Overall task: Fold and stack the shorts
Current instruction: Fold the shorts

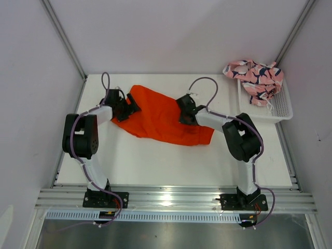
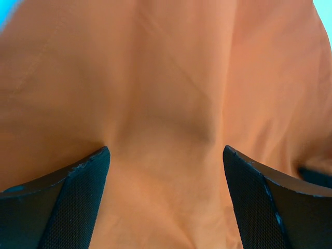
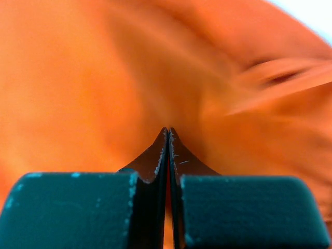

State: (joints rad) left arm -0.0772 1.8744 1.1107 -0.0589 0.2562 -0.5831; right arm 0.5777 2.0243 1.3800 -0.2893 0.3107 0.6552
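Top view: left gripper (image 1: 128, 106) and right gripper (image 1: 184, 111) seen from above; how their jaws stand is too small to tell. Each covers a patch of the orange shorts (image 1: 161, 122). Pink shorts (image 1: 254, 77) lie bunched over the basket (image 1: 280, 110), hiding its far-left rim; waistband and legs can't be told apart.

Left wrist: orange cloth fills the frame, cut off on all 4 sides. Both fingers (image 2: 67, 202) cut by the bottom edge. Dark shape (image 2: 317, 176) at right edge (not identifiable).

Right wrist: cloth blurred, worst upper right, cut off all round. The 2 pressed-together fingers (image 3: 218, 207) run off the bottom edge; an orange sliver shows between them, its depth hidden.
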